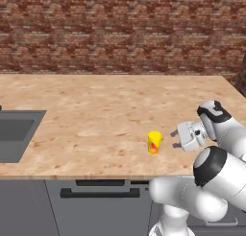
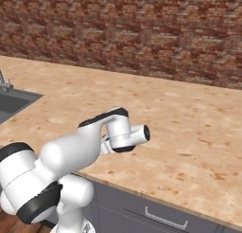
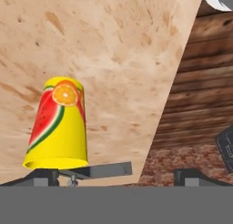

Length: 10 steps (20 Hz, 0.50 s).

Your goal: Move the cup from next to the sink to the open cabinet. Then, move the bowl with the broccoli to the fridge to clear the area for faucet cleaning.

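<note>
End effector (image 1: pixel 176 138) gapes wide, holding nothing, just beside one cup (image 1: pixel 153 143) (yellow) on one counter (image 1: pixel 96 115).

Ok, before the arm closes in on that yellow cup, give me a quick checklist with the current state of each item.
1. Cup upright on the counter: ok.
2. Tool open wide enough for the cup: ok, jaws spread.
3. Tool beside the cup but not touching: ok, a gap shows in the left base view.
4. Cup centred between the fingers: not ok, in the hand view it sits over one finger, off to the side.
5. Space around the cup free of other items: ok.
6. Open cabinet ready to receive it: cannot tell.
</note>
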Tool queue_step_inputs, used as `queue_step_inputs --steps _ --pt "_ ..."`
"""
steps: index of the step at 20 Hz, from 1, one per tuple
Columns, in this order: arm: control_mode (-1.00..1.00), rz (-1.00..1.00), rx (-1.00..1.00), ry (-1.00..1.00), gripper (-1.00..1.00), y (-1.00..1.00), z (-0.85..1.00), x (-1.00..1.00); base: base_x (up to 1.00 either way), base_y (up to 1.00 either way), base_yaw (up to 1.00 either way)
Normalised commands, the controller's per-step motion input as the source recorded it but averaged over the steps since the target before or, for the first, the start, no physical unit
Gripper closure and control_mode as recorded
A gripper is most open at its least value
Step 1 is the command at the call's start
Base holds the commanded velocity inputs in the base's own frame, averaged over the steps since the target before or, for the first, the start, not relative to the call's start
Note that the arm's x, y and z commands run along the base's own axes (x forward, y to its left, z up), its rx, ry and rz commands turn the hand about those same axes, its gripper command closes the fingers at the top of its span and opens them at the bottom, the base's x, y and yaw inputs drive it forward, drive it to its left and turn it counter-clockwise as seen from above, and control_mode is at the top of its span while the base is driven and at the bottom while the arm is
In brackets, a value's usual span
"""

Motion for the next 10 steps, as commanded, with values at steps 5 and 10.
queue_step_inputs --steps 5,10 --pt "-1.00 0.00 0.00 0.04 -1.00 0.15 -0.03 0.04 0.00 0.00 0.00" --pt "-1.00 0.00 0.00 0.06 -1.00 0.09 -0.05 0.12 0.00 0.00 0.00"
